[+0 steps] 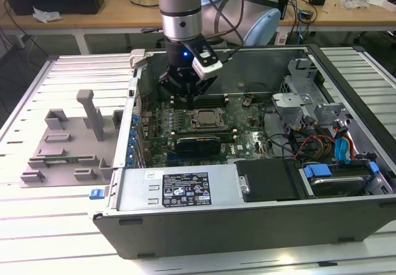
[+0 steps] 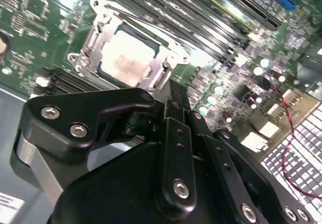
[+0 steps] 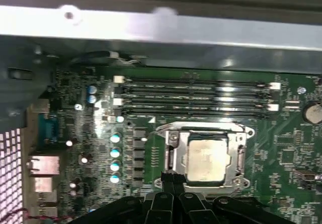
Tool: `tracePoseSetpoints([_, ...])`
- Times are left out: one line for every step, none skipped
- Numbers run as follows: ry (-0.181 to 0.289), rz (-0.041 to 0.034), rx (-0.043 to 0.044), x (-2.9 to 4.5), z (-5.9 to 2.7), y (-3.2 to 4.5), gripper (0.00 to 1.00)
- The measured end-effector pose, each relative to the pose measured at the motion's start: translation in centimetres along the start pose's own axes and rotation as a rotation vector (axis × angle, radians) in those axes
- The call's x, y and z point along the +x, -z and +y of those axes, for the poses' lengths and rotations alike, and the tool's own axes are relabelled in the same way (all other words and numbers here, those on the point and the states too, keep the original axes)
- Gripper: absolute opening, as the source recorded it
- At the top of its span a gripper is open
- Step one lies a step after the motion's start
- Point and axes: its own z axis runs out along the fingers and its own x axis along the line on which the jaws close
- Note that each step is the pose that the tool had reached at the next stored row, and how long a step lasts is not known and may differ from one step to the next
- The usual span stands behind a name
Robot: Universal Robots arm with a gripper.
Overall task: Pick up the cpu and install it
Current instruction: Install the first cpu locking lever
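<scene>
On the exterior view's left, well away from the claw, a grey plastic fixture [image 1: 71, 145] with upright posts lies on the slatted white table [image 1: 37, 225]. Just to the right of it stands the open computer case [image 1: 247, 216], its green motherboard [image 1: 244, 136] exposed. The claw [image 1: 184, 91] hangs inside the case over the board's rear part, a blue light glowing on the wrist above it. Directly in front of the claw and slightly below it, the cpu [image 1: 207, 119] sits flat in its socket frame [image 1: 193, 112], silver top facing up, apart from the fingertips. In both wrist views the cpu [image 2: 126, 57] [image 3: 206, 158] lies seated within the metal frame, and the black fingers [image 2: 176, 113] [image 3: 173, 183] are drawn together with nothing between them, their tips just short of the frame's edge. Beyond the claw run the long memory slots [image 3: 196, 95]. Farther to the exterior view's right, well clear of the claw, are a black box [image 1: 269, 179], the silver drive cage [image 1: 303, 102] and blue cables [image 1: 343, 148].
</scene>
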Motion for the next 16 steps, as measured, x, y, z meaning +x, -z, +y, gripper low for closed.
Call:
tracePoseSetpoints([0.000,0.0000,0.0000,0.27,0.01,0.02,0.11])
tracePoseSetpoints([0.000,0.0001,0.0000,0.52,0.01,0.03,0.11])
tracePoseSetpoints([0.000,0.0000,0.0000,0.84,0.03,0.05,0.11])
tracePoseSetpoints([0.000,0.0000,0.0000,1.10,0.03,0.07,0.11])
tracePoseSetpoints([0.000,0.0000,0.0000,1.26,0.04,0.08,0.11])
tracePoseSetpoints([0.000,0.0001,0.0000,1.48,0.04,0.09,0.11])
tracePoseSetpoints([0.000,0.0000,0.0000,1.63,0.05,0.10,0.11])
tracePoseSetpoints([0.000,0.0000,0.0000,1.82,0.05,0.11,0.11])
tracePoseSetpoints([0.000,0.0000,0.0000,1.88,0.06,0.11,0.11])
tracePoseSetpoints([0.000,0.0000,0.0001,1.88,0.06,0.11,0.11])
tracePoseSetpoints([0.000,0.0000,0.0001,1.89,0.06,0.12,0.11])
tracePoseSetpoints([0.000,0.0000,-0.0001,1.90,0.05,0.12,0.11])
tracePoseSetpoints([0.000,-0.0003,-0.0047,1.94,0.05,0.13,0.11])
tracePoseSetpoints([-0.001,-0.0010,-0.0153,2.02,0.06,0.13,0.11])
tracePoseSetpoints([-0.002,-0.0020,-0.0298,2.11,0.06,0.13,0.11])
tracePoseSetpoints([-0.003,-0.0026,-0.0426,2.17,0.06,0.13,0.11])
